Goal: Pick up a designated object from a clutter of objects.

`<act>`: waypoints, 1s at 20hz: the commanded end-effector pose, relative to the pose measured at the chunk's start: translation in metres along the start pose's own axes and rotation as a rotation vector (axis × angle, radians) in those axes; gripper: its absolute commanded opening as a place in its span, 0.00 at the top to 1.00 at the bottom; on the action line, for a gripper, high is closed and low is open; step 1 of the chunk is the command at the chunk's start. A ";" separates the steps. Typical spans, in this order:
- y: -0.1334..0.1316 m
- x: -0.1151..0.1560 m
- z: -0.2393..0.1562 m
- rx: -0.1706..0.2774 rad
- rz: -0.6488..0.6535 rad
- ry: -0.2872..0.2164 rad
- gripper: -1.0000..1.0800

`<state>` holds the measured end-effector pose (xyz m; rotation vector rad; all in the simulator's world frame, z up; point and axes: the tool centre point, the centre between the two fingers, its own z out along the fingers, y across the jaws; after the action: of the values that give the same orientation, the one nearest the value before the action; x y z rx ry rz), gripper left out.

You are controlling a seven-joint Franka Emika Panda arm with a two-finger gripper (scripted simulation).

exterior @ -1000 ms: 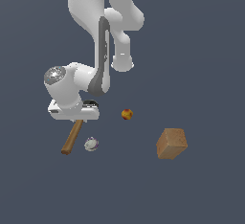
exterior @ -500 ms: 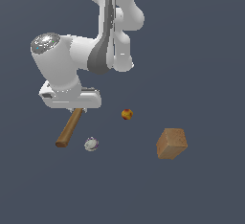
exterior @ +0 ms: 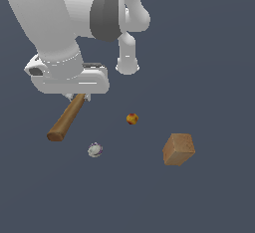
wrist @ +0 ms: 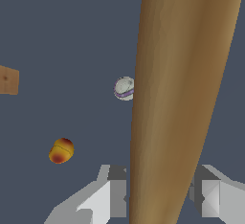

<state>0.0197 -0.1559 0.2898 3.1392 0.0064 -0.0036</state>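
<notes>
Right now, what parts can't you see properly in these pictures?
- Hammer: its head is hidden behind the white end effector in the exterior view, and cut off by the edge in the wrist view.
- Brown block: cut off by the wrist view's edge.
- White-purple lump: partly behind the handle in the wrist view.
- Small ball: too small for detail.

A bare simulated scene: featureless dark blue-grey ground (exterior: 219, 67), flat rendered surfaces

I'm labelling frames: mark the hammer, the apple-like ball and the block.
hammer (exterior: 66, 120): exterior view, mid wooden handle.
ball (exterior: 132, 119): exterior view, its centre.
block (exterior: 178, 150): exterior view, its front face.
</notes>
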 end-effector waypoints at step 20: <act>-0.031 0.019 -0.133 0.002 -0.004 0.002 1.00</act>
<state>0.0382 -0.1247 0.4189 3.1418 0.0122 -0.0045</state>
